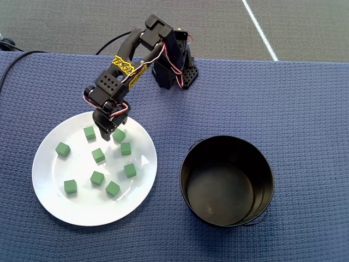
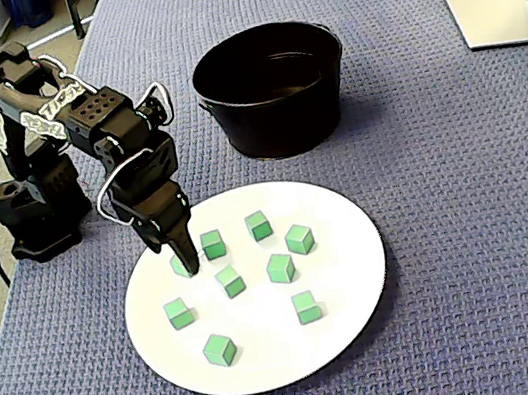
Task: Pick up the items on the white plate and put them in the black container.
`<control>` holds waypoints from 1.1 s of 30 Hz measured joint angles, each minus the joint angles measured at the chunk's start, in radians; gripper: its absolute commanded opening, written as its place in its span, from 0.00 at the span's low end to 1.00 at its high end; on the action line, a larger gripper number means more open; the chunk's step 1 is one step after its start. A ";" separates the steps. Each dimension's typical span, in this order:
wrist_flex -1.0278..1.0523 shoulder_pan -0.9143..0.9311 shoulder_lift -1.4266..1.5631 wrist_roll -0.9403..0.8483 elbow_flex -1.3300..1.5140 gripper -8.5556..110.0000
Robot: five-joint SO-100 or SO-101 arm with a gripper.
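Your gripper pointed down onto the white plate's upper part, between two green cubes; I couldn't tell whether its fingers were apart. Nine cubes lay scattered flat on the plate, without any long axis. The black container stood upright beside it, apart. A monitor base sat beyond.
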 measured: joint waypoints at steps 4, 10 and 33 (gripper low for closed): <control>-0.025 0.005 -0.008 -0.005 0.002 0.22; -0.037 -0.020 -0.015 -0.009 0.020 0.20; -0.066 -0.077 0.187 -0.029 0.060 0.07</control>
